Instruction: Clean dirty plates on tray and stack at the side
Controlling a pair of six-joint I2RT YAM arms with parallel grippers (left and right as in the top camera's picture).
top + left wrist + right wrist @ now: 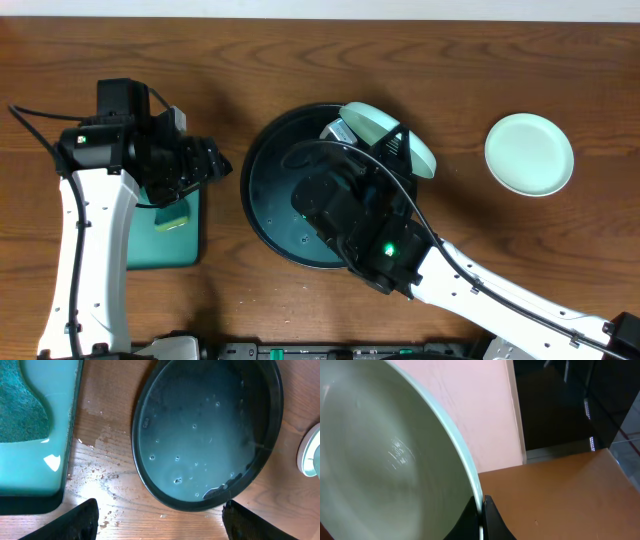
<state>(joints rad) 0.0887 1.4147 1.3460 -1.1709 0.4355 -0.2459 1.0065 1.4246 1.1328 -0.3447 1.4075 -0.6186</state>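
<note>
- The table (300,50) held a teal tray with a sponge just left of the black tray (262,195), which sat wet at its middle.
- A mint plate (529,154) lay well to its right.
- The right gripper (481,512) pinched a second mint plate (372,120), tilted over the tray's far rim.
- The left gripper (160,525) gaped wide.

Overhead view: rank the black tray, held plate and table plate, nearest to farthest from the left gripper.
1. Black tray, just right of the left gripper.
2. Held plate, above the tray's right side.
3. Table plate, far right.
</note>
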